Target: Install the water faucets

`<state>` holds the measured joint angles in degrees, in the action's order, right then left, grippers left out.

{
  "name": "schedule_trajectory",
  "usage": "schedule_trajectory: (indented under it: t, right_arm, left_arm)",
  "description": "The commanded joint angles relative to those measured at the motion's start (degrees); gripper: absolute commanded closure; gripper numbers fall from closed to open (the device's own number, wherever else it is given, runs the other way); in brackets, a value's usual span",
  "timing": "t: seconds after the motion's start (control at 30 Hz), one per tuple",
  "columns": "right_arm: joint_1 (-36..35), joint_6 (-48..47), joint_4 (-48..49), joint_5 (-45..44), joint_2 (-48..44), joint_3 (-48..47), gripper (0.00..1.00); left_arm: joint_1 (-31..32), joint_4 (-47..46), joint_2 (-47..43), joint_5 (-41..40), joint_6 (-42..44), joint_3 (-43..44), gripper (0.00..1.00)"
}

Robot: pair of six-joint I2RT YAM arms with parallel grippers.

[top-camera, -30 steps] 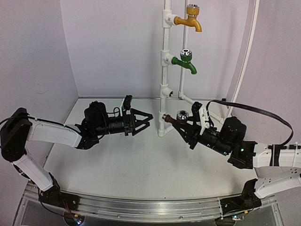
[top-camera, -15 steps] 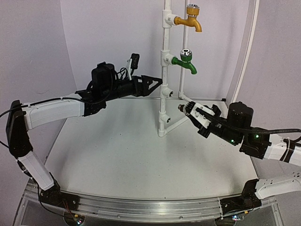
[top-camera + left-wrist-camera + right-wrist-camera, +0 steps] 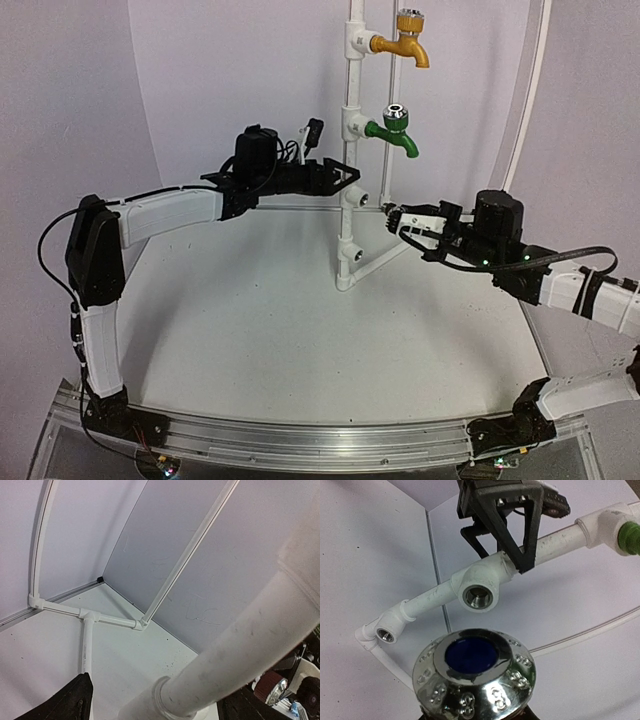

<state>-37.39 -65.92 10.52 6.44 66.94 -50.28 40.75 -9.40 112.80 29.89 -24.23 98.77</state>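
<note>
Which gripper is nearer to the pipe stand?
Left: the left gripper straddles the stand above an empty socket; the right gripper, holding a faucet, is short of it.

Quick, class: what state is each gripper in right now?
Left gripper: open, straddling the pipe stand.
Right gripper: shut on the brown faucet.

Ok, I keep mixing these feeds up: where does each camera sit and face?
Top external: above, behind the bases, facing the pipe stand; both arms show.
Left wrist: left arm, facing the back corner past the pipe stand; own fingers show.
Right wrist: behind the held dark brown faucet, facing an empty socket; own fingers hidden.
Shared: top and right wrist show the left end effector straddling the stand.
</note>
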Motion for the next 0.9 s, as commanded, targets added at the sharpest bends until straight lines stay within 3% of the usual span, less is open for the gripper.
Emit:
schedule_trajectory:
  t: [0.0, 0.17, 0.4, 0.6, 0.87]
  right_arm:
    - [1.7, -4.5, 14.3, 5.3, 1.4, 1.1, 1.0]
    - [2.7, -7.6, 19.8, 7.9, 2.0, 2.9, 1.0]
    - [2.2, -19.6, 27.5, 7.1, 3.6, 6.0, 1.0]
    - [2.1, -24.1, 27.6, 6.3, 4.7, 4.9, 1.0]
    - [0.7, -27.2, 23.0, 8.1, 7.1, 0.8, 1.0]
  left_arm:
    - [-0.7, -0.8, 1.9, 3.7, -0.9, 6.2, 0.14]
    - [-1.0, -0.8, 2.9, 4.3, -1.8, 7.1, 0.17]
    - [-1.0, -0.7, 4.9, 3.5, -3.3, 8.4, 0.25]
    - [-1.0, 0.7, 5.8, 4.5, -1.8, 10.2, 0.29]
    - [-1.1, 2.8, 7.2, 4.6, -1.3, 12.4, 0.57]
